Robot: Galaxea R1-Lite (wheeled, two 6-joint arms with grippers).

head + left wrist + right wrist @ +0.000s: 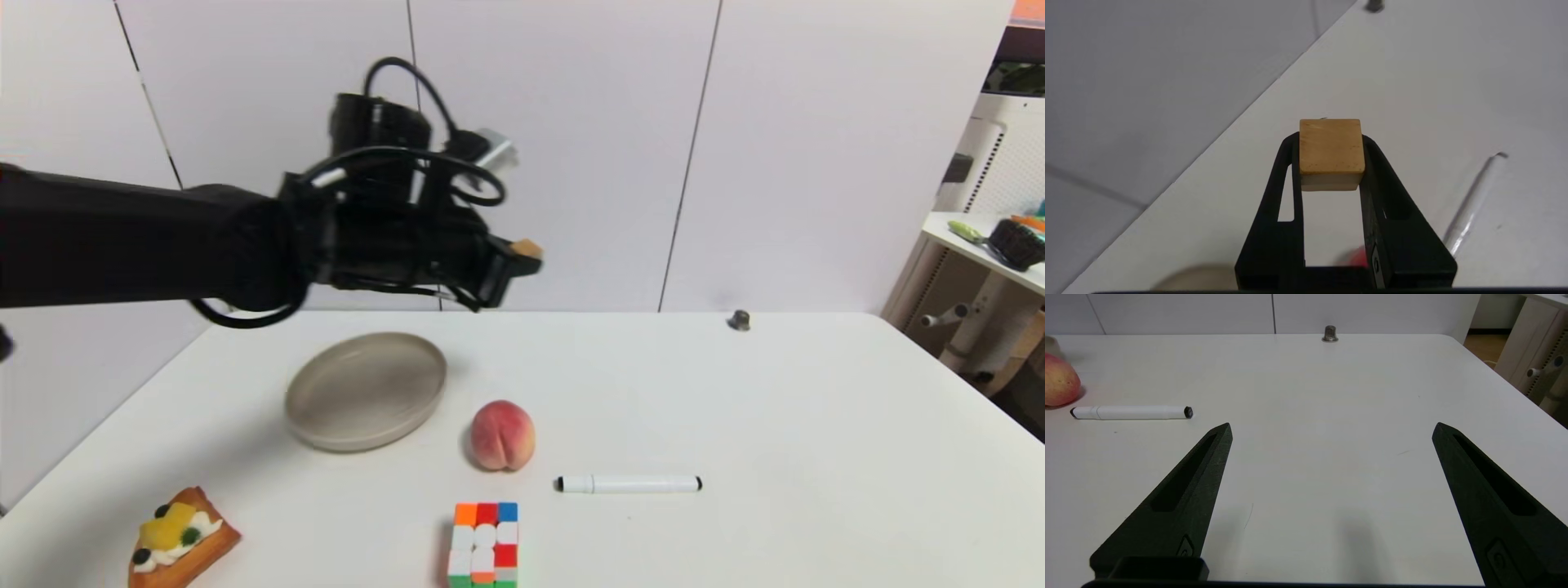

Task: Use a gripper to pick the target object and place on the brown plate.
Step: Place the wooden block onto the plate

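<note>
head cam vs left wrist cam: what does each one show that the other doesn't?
Head only: the pastry, the colour cube, and the left arm held above the table.

Left wrist only: the left pincer seen close, its fingers pressed on both sides of the tan block, and the block's lighter band.

Both: the tan block gripped in the left pincer, the marker, the small grey knob, and the brown plate and the peach, each only partly seen in the left wrist view.

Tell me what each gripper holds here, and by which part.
The left gripper pinches the tan cube by two opposite side faces, at its jaw tips, high above the table. The right gripper is open, holding nothing.
</note>
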